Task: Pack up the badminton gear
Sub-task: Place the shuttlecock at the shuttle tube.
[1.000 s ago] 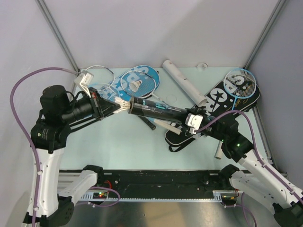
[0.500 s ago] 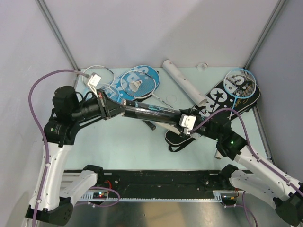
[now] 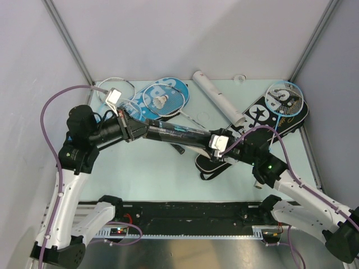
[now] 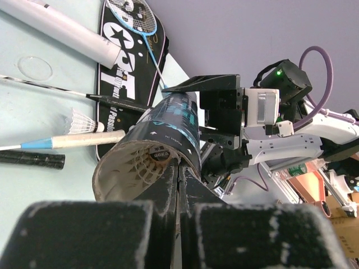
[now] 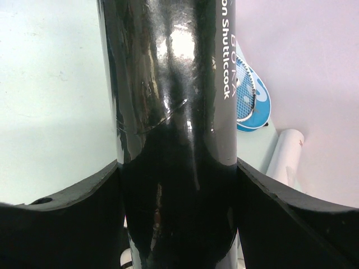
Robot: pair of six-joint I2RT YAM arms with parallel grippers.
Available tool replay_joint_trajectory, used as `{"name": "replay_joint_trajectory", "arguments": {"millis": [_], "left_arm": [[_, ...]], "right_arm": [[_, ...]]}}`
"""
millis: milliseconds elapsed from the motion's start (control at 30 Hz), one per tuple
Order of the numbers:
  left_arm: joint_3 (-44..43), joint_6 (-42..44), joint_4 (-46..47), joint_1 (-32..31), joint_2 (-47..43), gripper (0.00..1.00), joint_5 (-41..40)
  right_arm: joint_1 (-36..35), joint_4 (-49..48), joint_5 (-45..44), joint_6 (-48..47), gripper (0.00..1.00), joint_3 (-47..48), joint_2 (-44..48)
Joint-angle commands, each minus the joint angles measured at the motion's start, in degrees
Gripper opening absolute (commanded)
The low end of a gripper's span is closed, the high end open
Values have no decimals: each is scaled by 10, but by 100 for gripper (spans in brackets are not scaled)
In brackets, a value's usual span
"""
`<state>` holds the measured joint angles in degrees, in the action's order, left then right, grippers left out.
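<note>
Overhead view of a pale green table [image 3: 146, 174] with two robot arms meeting over its middle. A black shuttle tube [image 3: 176, 133] hangs tilted above the table between them. The right gripper [image 3: 213, 141] clasps the tube near its closed end, one finger pressed on each side. The left gripper [image 3: 140, 128] sits at the tube's open mouth with its fingers pinched fully together. A white feather shuttlecock [image 4: 147, 165] lies inside the mouth (whether the closed fingertips hold it or only rest against the rim cannot be told).

Behind the tube, a white tube [image 3: 217, 99] lies slanted on the table. To its right a black racket cover [image 3: 255, 119] lettered "SPORT" stretches toward the far right corner, with a light-blue racket [image 3: 284, 98] resting on its wide end. At the far left a blue racket cover [image 3: 174, 89] lies flat under a white racket head, and a second shuttlecock [image 3: 162, 101] sits on top.
</note>
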<state>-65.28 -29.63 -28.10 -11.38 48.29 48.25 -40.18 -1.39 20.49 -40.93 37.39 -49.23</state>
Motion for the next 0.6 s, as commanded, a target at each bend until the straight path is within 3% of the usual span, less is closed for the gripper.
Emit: {"name": "replay_joint_trajectory", "arguments": {"millis": [0, 267, 567], "left_arm": [[9, -15, 13, -16, 7, 2, 17], [28, -21, 15, -16, 2, 17, 0], [-23, -10, 14, -16, -29, 61, -63]], "right_arm": [[-16, -110, 31, 18, 35, 17, 4], [-24, -127, 29, 37, 34, 14, 8], [-22, -110, 10, 60, 34, -11, 27]]}}
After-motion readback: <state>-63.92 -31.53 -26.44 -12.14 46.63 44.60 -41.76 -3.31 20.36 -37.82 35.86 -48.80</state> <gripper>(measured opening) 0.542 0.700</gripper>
